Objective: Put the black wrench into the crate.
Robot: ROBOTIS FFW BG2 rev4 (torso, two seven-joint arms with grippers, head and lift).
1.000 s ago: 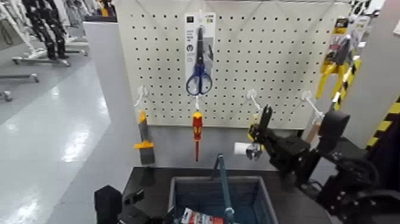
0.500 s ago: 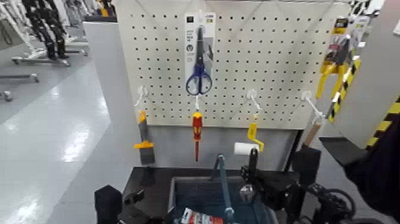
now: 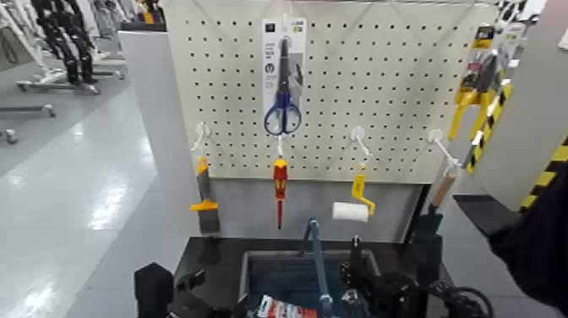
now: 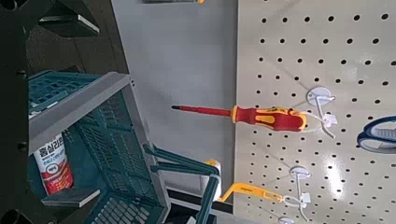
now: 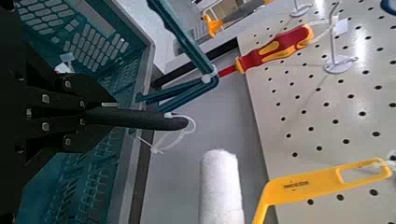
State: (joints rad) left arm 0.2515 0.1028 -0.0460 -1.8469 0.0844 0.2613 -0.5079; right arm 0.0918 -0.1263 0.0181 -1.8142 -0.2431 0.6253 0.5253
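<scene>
Over the crate (image 3: 382, 283), the right pincer (image 3: 352, 267) grips the black wrench (image 3: 351, 297); best lower it clear of the bar handle (image 3: 318, 262). Left pincer (image 4: 70, 110) stands open crateside.

Scissors (image 3: 282, 114) blue-handled, screwdriver (image 3: 280, 182) red and yellow (roller (image 3: 350, 211) fluffy white).

Reads as a lab or workshop bay, robotics-flavoured; can't pin down which. A perforated pegboard (image 3: 325, 93) is standing behind a dark surface (image 3: 221, 254), with scissors (image 3: 282, 110), a screwdriver (image 3: 280, 182), a scraper (image 3: 204, 199) and a paint roller (image 3: 350, 211) hanging off it. Black-and-yellow hazard tape (image 3: 541, 182) is running down the right side. At far left, black machinery (image 3: 63, 34) is standing on white wheeled bases (image 3: 72, 86), and the glossy grey floor (image 3: 72, 203) is reflecting overhead light.
</scene>
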